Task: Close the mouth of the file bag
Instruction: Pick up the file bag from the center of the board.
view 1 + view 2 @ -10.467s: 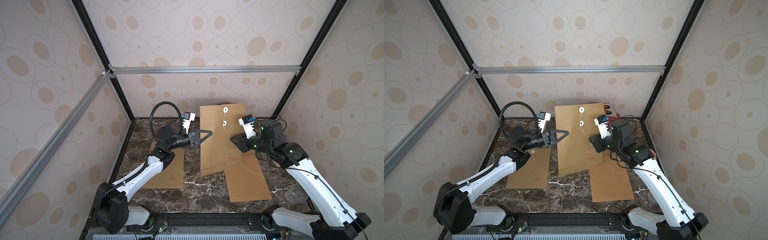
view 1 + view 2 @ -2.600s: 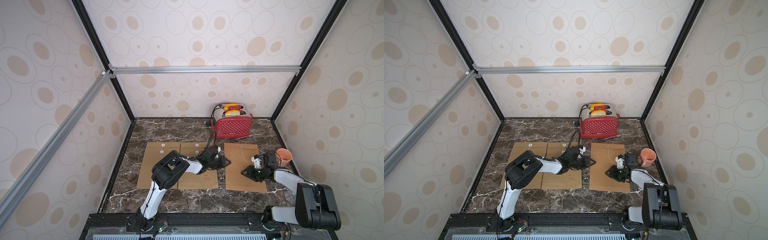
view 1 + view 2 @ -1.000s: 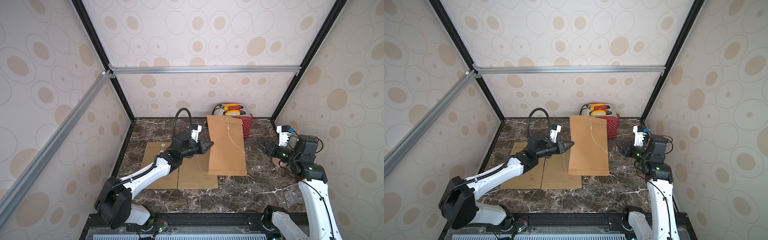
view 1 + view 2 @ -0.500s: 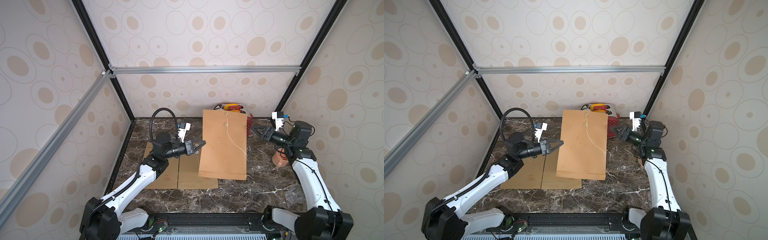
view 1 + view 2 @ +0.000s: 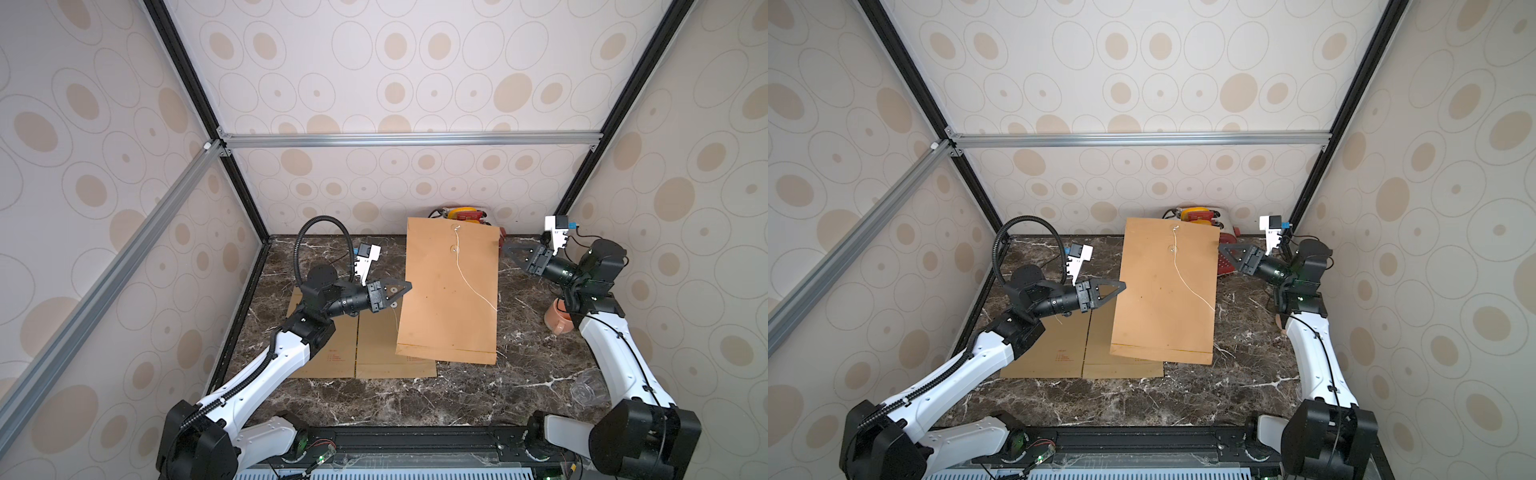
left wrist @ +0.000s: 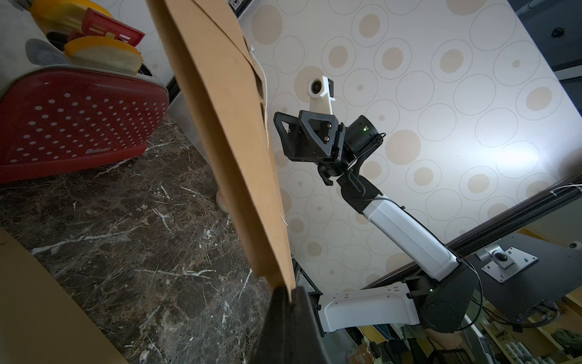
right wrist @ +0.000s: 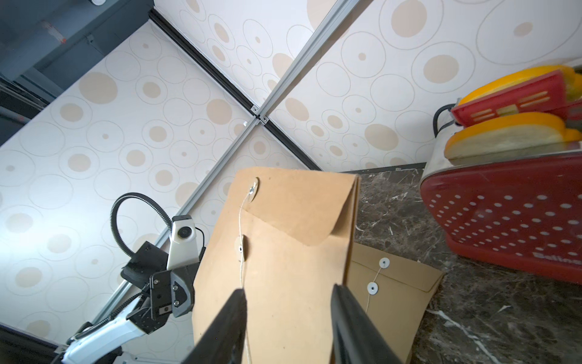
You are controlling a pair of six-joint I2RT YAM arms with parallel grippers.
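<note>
A brown paper file bag [image 5: 451,299] [image 5: 1163,299] hangs upright over the table, its flap at the top. My left gripper [image 5: 406,286] [image 5: 1122,286] [image 6: 291,291] is shut on its left edge. The flap [image 7: 299,205] is folded down over the mouth. A white string [image 5: 462,270] [image 7: 242,271] hangs loose from the flap's button [image 7: 253,189] past the lower button [image 7: 241,249]. My right gripper [image 5: 508,249] [image 5: 1222,248] [image 7: 288,289] is open and holds nothing. It points at the bag's upper right edge, a short gap away.
Two more file bags [image 5: 332,349] [image 5: 390,357] lie flat on the marble table [image 5: 532,365] under and left of the held one. A red toaster [image 5: 463,215] [image 7: 510,214] holding yellow slices stands at the back. An orange cup [image 5: 559,320] and a clear cup [image 5: 588,388] sit at the right.
Over the last second my left gripper has drawn the bag up and leftward, and my right gripper has risen to the bag's upper right edge. Little moved in the last half second.
</note>
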